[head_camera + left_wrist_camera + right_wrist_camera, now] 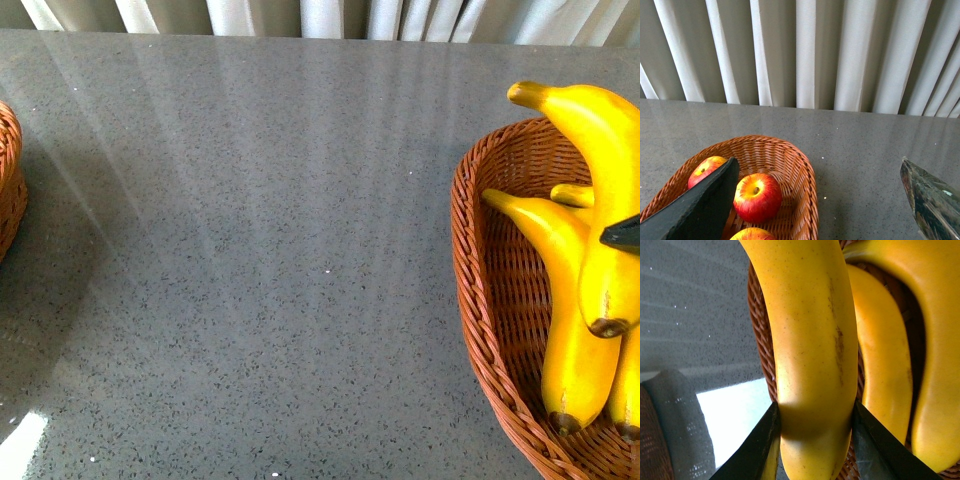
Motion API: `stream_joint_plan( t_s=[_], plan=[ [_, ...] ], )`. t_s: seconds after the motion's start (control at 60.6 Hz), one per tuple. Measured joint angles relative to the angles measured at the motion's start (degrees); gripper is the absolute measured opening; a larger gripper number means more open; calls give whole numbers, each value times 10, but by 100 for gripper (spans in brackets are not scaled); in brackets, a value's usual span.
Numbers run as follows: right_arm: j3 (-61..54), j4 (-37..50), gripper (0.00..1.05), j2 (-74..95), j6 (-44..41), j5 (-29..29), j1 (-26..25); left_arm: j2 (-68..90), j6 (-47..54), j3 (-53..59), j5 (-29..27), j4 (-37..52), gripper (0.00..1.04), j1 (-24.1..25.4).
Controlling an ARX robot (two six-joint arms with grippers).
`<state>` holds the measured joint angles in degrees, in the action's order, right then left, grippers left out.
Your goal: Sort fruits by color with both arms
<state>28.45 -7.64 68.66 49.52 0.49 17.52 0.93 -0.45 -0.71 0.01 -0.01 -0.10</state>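
Note:
My right gripper (815,412) is shut on a long yellow banana (810,365), its black fingers (760,445) pressed against both sides. In the front view this banana (600,180) hangs over the right wicker basket (470,260), with only a black gripper tip (622,233) showing. Other bananas (570,300) lie in that basket, and they also show in the right wrist view (885,355). My left gripper (818,161) is open and empty above the left wicker basket (805,175). That basket holds three red-and-yellow apples (757,196), one partly hidden by a finger (700,205).
A grey speckled table (280,220) lies between the two baskets. The left basket's rim (8,180) shows at the left edge of the front view. White curtains (805,50) hang behind the table's far edge.

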Motion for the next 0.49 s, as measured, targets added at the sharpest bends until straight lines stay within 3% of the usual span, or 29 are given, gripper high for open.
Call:
stream_joint_plan(
  t_s=[0.28, 0.495],
  plan=[
    [-1, -20, 32, 17, 2, -15, -3, 0, 0, 0, 0, 0, 96, 0],
    [-17, 3, 85, 0, -25, -57, -56, 0, 0, 0, 0, 0, 96, 0]
  ],
)
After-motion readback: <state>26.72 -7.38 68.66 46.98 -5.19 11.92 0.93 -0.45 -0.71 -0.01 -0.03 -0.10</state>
